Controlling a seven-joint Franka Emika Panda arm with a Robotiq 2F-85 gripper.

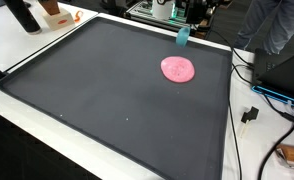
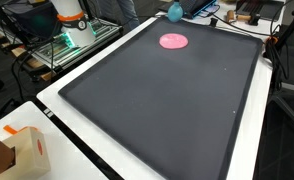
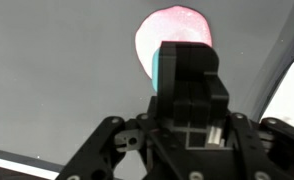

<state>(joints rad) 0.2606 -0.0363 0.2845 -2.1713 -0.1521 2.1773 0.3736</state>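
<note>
The gripper (image 3: 187,58) has its fingers squeezed tight on a teal block (image 3: 156,70), and the round pink disc (image 3: 172,22) lies flat on the black mat (image 1: 107,95) just ahead of the gripper, lower down.

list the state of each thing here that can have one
gripper: fingers drawn together, apparently shut on the teal block
teal block: upright in the gripper at the mat's far edge; lifted
pink disc: lying flat on the mat, untouched
black mat: spread flat
</note>
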